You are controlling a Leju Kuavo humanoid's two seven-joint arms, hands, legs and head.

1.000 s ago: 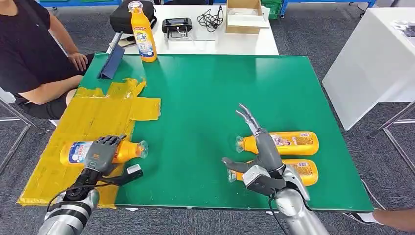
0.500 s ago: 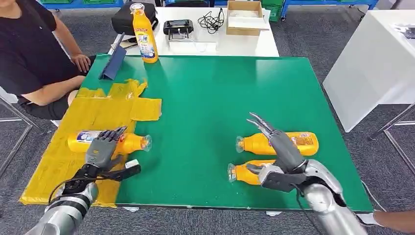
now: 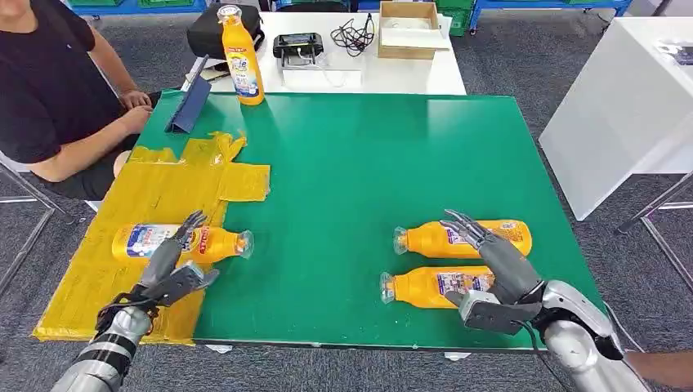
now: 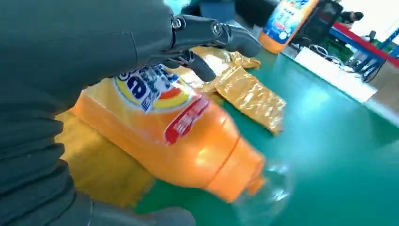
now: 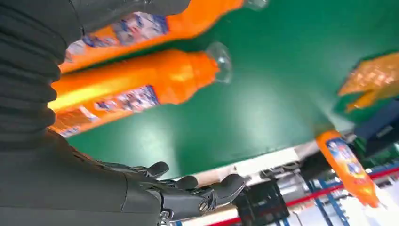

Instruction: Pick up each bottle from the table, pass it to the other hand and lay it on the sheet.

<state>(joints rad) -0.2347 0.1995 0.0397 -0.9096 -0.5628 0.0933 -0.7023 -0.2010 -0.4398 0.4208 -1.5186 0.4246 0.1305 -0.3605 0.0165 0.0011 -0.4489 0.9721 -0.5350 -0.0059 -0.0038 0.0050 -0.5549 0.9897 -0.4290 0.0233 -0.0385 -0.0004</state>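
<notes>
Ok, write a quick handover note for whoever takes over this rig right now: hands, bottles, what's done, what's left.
Left hand: open, beside the bottle on the sheet, holding nothing.
Right hand: open, over the two lying bottles, gripping neither.
Done: one bottle lies on the yellow sheet, neck end over the green mat.
Left: near bottle and far bottle on the green table; an upright bottle stands at the far edge.
</notes>
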